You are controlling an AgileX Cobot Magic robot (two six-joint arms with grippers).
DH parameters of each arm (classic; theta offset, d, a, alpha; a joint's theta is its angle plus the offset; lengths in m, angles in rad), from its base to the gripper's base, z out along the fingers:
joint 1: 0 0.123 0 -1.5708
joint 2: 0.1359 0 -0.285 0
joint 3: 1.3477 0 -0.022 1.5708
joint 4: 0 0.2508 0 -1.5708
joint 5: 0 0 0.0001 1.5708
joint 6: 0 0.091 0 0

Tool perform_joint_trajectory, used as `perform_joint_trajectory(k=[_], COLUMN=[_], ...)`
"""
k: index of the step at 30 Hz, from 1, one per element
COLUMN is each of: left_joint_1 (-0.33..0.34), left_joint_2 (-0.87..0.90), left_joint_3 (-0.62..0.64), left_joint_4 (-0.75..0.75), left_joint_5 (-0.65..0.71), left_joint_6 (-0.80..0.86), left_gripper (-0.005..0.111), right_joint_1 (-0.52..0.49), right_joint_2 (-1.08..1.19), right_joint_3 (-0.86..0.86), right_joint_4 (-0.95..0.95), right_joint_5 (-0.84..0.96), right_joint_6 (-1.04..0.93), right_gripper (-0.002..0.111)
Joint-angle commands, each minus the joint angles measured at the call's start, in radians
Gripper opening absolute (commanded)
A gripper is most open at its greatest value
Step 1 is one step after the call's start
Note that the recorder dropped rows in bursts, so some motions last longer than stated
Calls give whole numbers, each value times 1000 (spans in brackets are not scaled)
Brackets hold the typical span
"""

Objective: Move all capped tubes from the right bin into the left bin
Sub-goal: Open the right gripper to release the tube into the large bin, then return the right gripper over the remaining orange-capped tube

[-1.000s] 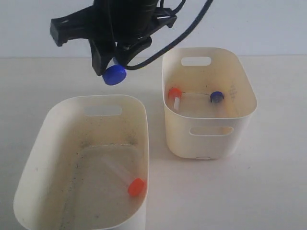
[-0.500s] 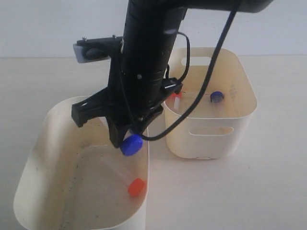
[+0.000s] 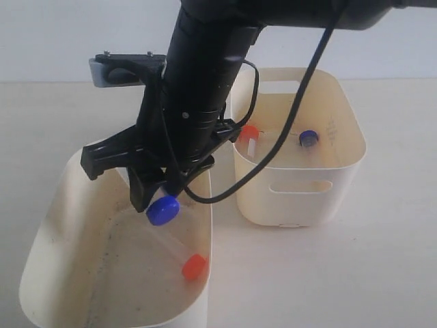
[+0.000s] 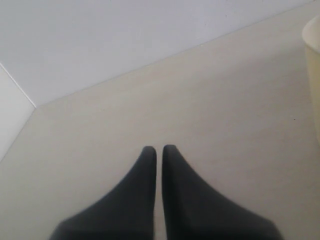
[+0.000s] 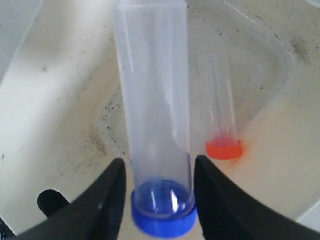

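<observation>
My right gripper [image 3: 151, 197] hangs inside the left bin [image 3: 42, 256], a cream tub with a speckled floor. Between its jaws sits a clear capped tube with a blue cap [image 3: 162, 210]. In the right wrist view the gripper [image 5: 160, 167] stands open, with thin gaps between its fingers and the tube [image 5: 155, 100]. A tube with an orange cap [image 3: 194, 266] [image 5: 225, 149] lies on the left bin's floor [image 5: 60, 100]. The right bin [image 3: 300, 198] holds an orange-capped tube [image 3: 248, 132] and a blue-capped one [image 3: 308, 137]. My left gripper [image 4: 156, 149] is shut over the bare table.
The right arm and its black cable [image 3: 273, 147] reach across the right bin's near-left corner. The two bins stand close together on a pale table [image 3: 382, 260]. A cream bin rim [image 4: 313, 60] shows at the edge of the left wrist view.
The right arm came down from above the table into the left bin, carrying the blue-capped tube. Its jaws have widened round the tube. The other tubes have not moved.
</observation>
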Motion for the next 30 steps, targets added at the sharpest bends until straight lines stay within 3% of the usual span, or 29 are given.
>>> perform_joint_trajectory(k=[1,3,6,7,16,20,26,30], left_joint_1=[-5,-5,-5,-5,-5,-5,-5,-5], left_joint_2=[0,0,0,0,0,0,0,0], left_joint_3=[-4,-4,-4,-4,-4,-4,-4,-4], left_joint_4=[-3,-3,-3,-3,-3,-3,-3,-3], left_joint_5=[-5,-5,-5,-5,-5,-5,-5,-5], left_joint_6=[-10,-10,-10,-10,-10,-10,-10,-10], left_gripper=[4,4,4,4,4,4,4,4], right_joint_1=[2,2,-1,-3,-16,-91,-264,-376], right_joint_2=[-5,-5,-5,-5,-40,-60,-54,-24], right_joint_3=[6,6,6,4,-107,-163,-185,-185], right_joint_4=[5,5,5,-3,-303,-421,-411,-279], right_joint_5=[-6,-4,-4,-4,24,50,51,49], right_joint_6=[-8,-8,-10,-8,178,277,368,368], right_gripper=[49,36,2,0,0,0,0,0])
